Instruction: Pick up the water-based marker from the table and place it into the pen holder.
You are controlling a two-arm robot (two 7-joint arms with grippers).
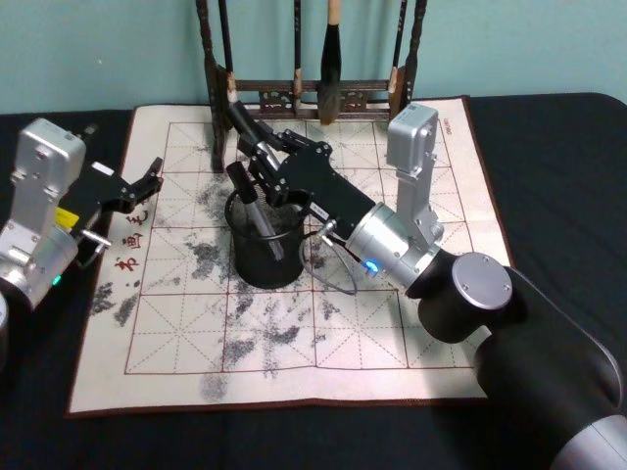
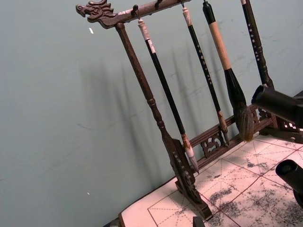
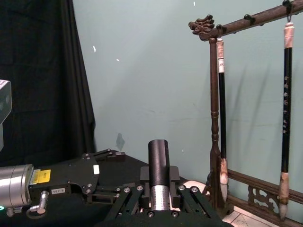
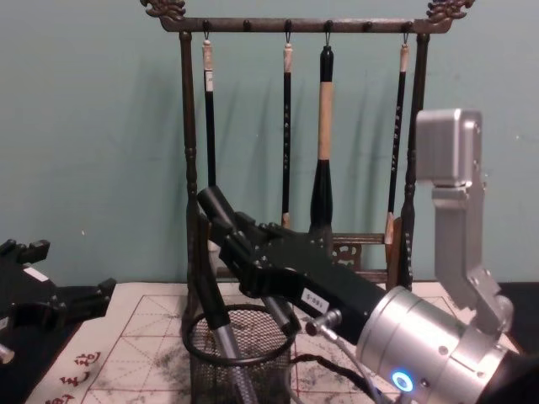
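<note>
Brushes (image 4: 325, 126) hang on the rack (image 1: 217, 88) behind the pen holder (image 1: 265, 257); right end effector (image 1: 257, 171) grips a marker (image 1: 238, 120) above it; left end effector (image 1: 147, 176) open nearby.

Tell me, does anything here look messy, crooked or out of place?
Mostly tidy. The grid practice mat is blotched with grey ink smudges, and the marker leans slanted in the pen holder rather than upright, with the right gripper just above it. The brushes hang straight on the brush rack. The left gripper waits aside.

Four brushes (image 4: 324, 126), one pen holder (image 1: 265, 245)
</note>
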